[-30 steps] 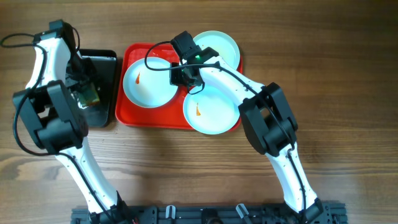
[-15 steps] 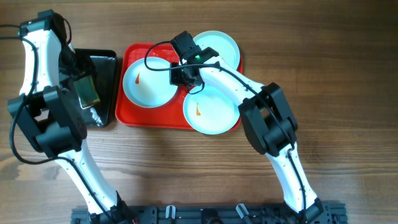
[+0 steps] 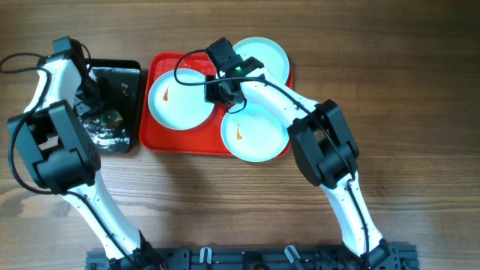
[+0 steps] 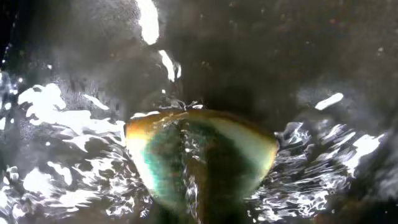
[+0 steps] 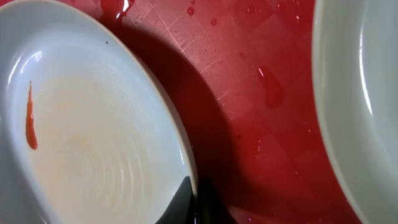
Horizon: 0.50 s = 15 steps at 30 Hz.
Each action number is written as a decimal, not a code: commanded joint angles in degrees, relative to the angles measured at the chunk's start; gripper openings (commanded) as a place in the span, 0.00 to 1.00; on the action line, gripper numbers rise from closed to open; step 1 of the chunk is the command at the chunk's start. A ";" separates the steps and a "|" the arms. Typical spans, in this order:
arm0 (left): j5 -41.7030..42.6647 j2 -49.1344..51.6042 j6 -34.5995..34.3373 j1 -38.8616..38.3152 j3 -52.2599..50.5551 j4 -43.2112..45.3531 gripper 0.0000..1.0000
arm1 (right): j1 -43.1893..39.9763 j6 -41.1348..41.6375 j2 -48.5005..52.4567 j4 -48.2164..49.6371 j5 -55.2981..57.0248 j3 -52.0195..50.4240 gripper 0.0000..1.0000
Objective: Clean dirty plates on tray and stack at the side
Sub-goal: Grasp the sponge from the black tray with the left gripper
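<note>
The near plate point(image 3: 259, 135) overhangs the tray point(image 3: 160, 139), so a tug on the left plate point(image 3: 180, 97) may jostle it, or that wet rim could slip. The right gripper point(image 5: 194, 200) pinches that rim on the tray. Farther off, the left gripper point(image 3: 100, 112) hangs over the sponge point(image 4: 199, 158) in the black tray point(image 3: 124, 75), and its fingers are hidden, so their spread cannot be told.

A brown wood-grain bench point(image 3: 420, 90) fills the overhead view. Two trays lie directly on it, side by side towards the far left. The red tray point(image 3: 180, 142) is large, with rounded corners. Just beside it on the left sits a smaller black tray point(image 3: 131, 82), wet and glistening. A black rail point(image 3: 247, 259) runs along the near edge.
</note>
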 commanded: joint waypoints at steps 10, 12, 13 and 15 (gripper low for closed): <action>2.82 -12.17 3.26 -0.39 6.84 -8.41 0.04 | 0.33 -1.25 2.69 0.07 0.74 0.26 0.04; 2.80 -15.13 5.25 -0.87 6.84 -8.50 0.04 | 0.33 -1.27 2.69 0.09 -0.13 0.26 0.04; 2.75 -15.74 6.05 -1.25 6.84 -8.55 0.04 | 0.33 -1.29 2.69 0.09 -0.13 0.26 0.04; 2.36 -15.52 6.16 -1.36 6.82 -9.05 0.04 | 0.28 -2.25 2.69 0.11 -0.50 0.26 0.04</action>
